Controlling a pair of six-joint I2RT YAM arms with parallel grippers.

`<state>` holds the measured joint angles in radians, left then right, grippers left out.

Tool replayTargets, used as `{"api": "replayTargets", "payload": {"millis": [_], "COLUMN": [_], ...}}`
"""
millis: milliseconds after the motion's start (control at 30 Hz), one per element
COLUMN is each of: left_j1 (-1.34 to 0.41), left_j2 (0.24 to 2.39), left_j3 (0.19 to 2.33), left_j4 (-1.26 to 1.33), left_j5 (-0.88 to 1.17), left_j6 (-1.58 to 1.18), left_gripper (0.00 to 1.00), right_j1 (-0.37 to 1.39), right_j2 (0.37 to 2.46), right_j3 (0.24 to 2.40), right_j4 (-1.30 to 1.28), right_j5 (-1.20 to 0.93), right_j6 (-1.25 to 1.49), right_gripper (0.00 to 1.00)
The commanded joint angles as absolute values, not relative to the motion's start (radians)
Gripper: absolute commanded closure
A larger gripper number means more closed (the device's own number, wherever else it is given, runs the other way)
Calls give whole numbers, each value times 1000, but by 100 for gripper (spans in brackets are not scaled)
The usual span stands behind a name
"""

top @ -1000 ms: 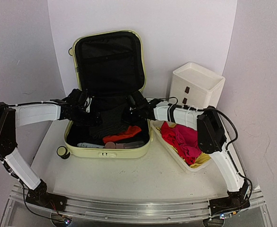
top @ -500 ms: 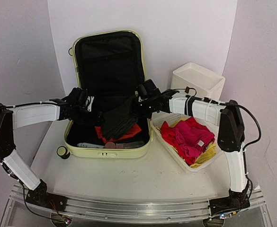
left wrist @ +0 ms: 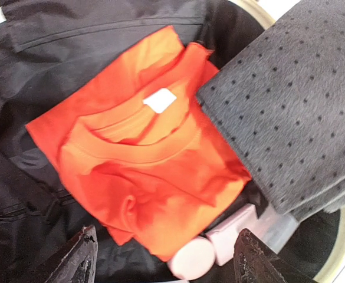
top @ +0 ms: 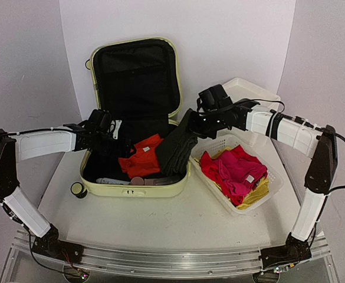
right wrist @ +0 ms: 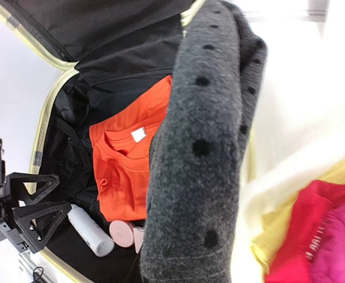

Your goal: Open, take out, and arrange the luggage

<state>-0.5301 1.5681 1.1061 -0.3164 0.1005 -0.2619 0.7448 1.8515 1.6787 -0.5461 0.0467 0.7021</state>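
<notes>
The pale yellow-green luggage (top: 132,190) lies open on the table with its lid standing up. An orange T-shirt (top: 140,158) lies inside it, and also shows in the left wrist view (left wrist: 148,159). My right gripper (top: 194,121) is shut on a grey dotted garment (top: 177,150), which hangs over the suitcase's right edge. In the right wrist view the garment (right wrist: 196,177) hides the fingers. My left gripper (top: 110,141) is open and empty, low inside the suitcase at the shirt's left edge.
A white bottle (right wrist: 89,231) and a pink round item (left wrist: 191,259) lie at the suitcase's front. A white mesh basket (top: 273,184) holding red, pink and yellow clothes (top: 234,171) stands to the right. A white drawer box (top: 252,91) stands behind the right arm.
My right arm has lifted the grey garment up and to the right, out of the suitcase's middle. This uncovered the orange T-shirt. My left gripper has barely moved.
</notes>
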Motion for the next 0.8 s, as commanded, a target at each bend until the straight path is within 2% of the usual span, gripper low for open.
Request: {"api": "replayTargets", "payload": {"millis": [0,400,567,767], "left_j1": [-555,-586,-595,-604], "left_j2": [1567,1604,1627,1638], "left_j3": [1154,1193,1214,1223], "left_j4": [-267,-265,-263,-262], "left_j5": [129,137,148,150], "left_j6": [-273,-281,-285,-285], "left_gripper": [20,20,20,20], "right_j1": [676,471,375,299], "right_j2": [1709,1501,1486,1488], "right_j3": [1636,1467,1403,1294], "right_j4": [-563,-746,-848,-847], "right_j5": [-44,-270,-252,-176], "right_j6": [691,641,544,406], "right_gripper": [100,100,99,99]}}
